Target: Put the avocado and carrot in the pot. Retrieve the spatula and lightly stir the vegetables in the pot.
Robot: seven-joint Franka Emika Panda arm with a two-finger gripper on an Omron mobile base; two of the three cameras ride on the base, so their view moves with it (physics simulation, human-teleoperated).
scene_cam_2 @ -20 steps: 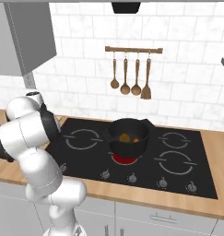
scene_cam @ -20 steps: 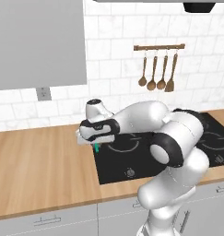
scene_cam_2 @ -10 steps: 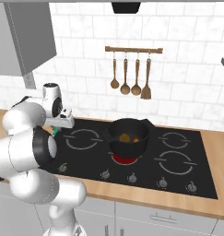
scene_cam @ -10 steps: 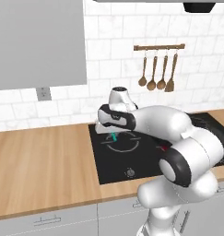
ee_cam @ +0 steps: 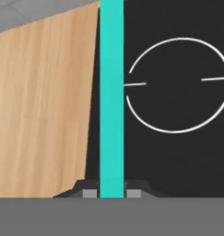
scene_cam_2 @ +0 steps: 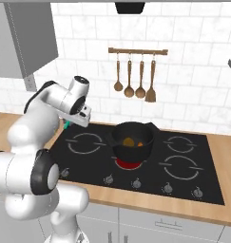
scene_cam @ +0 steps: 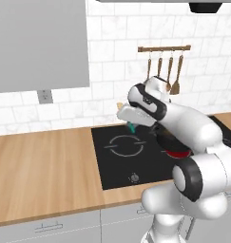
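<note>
A rendered home kitchen. A black hob (scene_cam_2: 183,163) sits in a wooden tabletop (scene_cam: 41,161). Wooden spoons (scene_cam_2: 134,76) hang against white wall tiles (scene_cam_2: 193,76).

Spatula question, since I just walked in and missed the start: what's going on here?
The white arm's pincer is shut on the spatula, gripping its teal handle above the black cooktop near the wooden counter. The pot sits on a glowing red burner with yellow-orange vegetables already inside. Stirring has not begun; the spatula is not yet at the pot.
</note>
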